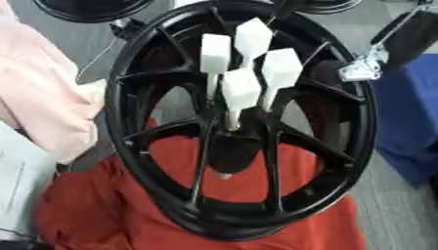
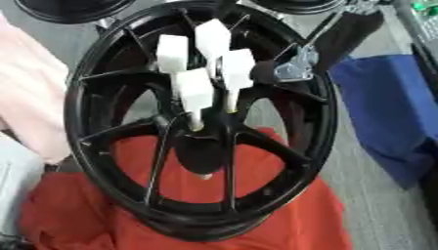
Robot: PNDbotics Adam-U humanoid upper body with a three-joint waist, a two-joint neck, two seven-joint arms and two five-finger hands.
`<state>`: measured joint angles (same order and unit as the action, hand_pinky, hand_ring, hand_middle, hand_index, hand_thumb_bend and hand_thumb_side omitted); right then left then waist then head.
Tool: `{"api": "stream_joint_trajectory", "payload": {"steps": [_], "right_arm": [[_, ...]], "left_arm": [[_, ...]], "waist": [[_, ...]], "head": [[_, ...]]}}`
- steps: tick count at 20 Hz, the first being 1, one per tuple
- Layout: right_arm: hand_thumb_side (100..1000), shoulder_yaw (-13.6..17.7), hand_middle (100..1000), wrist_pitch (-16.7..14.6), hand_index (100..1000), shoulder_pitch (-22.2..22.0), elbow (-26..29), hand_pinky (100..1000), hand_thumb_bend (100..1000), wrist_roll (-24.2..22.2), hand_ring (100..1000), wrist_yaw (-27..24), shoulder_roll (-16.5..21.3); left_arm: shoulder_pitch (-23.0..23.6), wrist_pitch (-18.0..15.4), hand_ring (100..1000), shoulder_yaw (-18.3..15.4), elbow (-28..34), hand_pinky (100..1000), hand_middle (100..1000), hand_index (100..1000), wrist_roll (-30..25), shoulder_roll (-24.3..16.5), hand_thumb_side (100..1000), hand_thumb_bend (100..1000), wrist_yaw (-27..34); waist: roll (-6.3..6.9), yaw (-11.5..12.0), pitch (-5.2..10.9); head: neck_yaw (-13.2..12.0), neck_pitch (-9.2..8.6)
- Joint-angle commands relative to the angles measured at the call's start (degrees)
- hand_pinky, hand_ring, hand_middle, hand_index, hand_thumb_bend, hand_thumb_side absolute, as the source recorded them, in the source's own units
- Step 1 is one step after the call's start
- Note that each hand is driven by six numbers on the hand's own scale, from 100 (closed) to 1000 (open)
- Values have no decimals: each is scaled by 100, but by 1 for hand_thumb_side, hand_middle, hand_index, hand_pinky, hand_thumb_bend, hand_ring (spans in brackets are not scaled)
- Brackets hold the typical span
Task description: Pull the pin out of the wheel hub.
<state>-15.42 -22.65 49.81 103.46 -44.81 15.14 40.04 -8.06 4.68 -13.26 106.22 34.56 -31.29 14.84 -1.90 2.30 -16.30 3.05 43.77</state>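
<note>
Right hand (image 2: 278, 71): black with silver joints, at the wheel's upper right rim; whether its fingers grip anything cannot be told.
Pins (image 1: 242, 88): four white cube-headed plastic pins, just left of the hand, standing in the hub.
Wheel (image 1: 145, 161): black spoked alloy wheel hub, below and left of the hand, on red cloth (image 1: 111, 205).

Grey floor (image 1: 402, 215), red cloth (image 1: 111, 210) (rumpled), blue cloth (image 2: 385, 112) right, pink fabric (image 1: 43, 97) left

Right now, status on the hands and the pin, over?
Left hand not in view; right hand at the wheel hub's upper right. Four white pins seated in its centre. Nothing in front of them.
</note>
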Motion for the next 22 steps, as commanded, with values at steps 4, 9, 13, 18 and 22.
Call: {"api": "stream_joint_trajectory", "payload": {"steps": [4,9,13,18,22], "right_arm": [[452,-18,734,-378,803,40,-95,779,383,-304,762,494,22],[460,-36,668,-340,771,32,-99,736,411,-207,704,907,17],[453,-43,646,-297,761,30,-97,718,420,-166,683,1149,16],[463,-59,649,-209,763,21,-139,711,415,-164,682,1437,-14],[463,-82,649,-167,763,21,-175,711,415,-125,682,1559,-48]], "left_arm": [[-35,-10,794,-83,63,641,677,760,25,-216,686,364,-10],[-41,-6,793,-85,47,641,677,760,29,-212,687,364,-13],[-45,-8,793,-88,43,641,677,760,31,-213,687,364,-18],[-57,-9,793,-85,40,641,677,760,30,-210,687,364,-24],[-62,-7,793,-83,38,641,677,760,27,-209,687,364,-26]], "waist": [[8,15,68],[4,15,60],[4,18,57],[1,28,49],[0,31,47]], "head": [[-12,8],[-15,24],[-12,34],[-1,33],[3,32]]}}
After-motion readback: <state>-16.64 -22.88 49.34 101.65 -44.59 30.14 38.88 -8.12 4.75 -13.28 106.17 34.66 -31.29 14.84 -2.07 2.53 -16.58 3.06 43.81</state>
